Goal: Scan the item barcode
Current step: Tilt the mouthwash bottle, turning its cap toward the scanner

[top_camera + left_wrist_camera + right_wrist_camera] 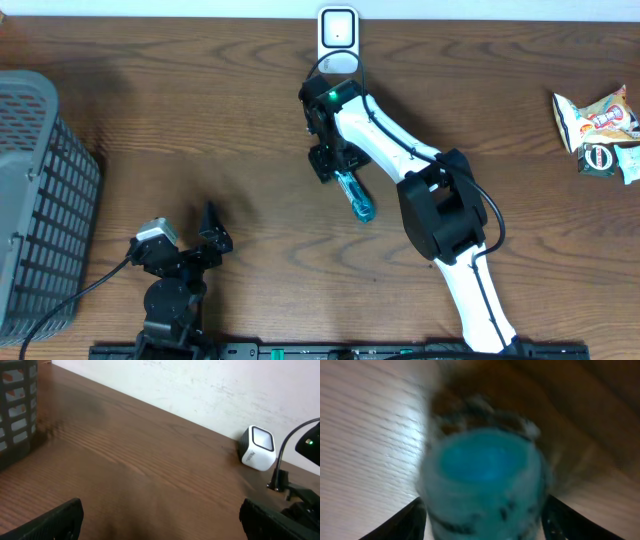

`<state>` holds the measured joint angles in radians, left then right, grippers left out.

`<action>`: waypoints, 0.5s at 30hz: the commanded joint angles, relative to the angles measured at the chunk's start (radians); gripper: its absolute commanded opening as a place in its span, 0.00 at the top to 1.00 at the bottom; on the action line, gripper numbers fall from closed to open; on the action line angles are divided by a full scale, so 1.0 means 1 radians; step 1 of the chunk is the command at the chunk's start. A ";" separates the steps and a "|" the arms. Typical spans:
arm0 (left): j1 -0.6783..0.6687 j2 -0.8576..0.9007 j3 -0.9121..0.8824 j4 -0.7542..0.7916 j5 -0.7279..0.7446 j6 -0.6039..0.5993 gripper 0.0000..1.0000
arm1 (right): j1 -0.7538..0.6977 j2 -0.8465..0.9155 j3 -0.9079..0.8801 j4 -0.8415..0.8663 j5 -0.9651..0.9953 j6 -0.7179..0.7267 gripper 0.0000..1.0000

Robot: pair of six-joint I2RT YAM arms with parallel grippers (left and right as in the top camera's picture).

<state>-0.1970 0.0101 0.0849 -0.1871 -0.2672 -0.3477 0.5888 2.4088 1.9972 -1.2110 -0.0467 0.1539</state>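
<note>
Seemingly mid-task: bottle (358, 200) sat between right gripper (335, 172) fingers on surface (200, 130), near scanner (338, 35); blur hid whether fingers clamped it. Left gripper (161, 510) stood wide open, empty. Barcode apparently not yet presented; scan judged pending.

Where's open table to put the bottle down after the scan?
Widest bare wood lies between the basket and the right arm, above the left gripper. Another patch sits between the right arm and the snack packets. Crowded around the scanner and blue bottle.
</note>
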 commanded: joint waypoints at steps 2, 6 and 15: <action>0.001 -0.004 -0.018 -0.025 -0.006 -0.006 0.02 | 0.010 0.032 0.003 0.018 0.026 0.006 0.40; 0.001 -0.004 -0.018 -0.025 -0.006 -0.006 0.02 | 0.010 0.032 0.003 0.010 0.026 0.006 0.46; 0.001 -0.004 -0.018 -0.025 -0.006 -0.006 0.02 | 0.010 0.032 0.003 -0.028 0.005 -0.032 0.60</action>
<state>-0.1970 0.0101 0.0849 -0.1871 -0.2672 -0.3477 0.5907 2.4123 1.9984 -1.2373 -0.0216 0.1474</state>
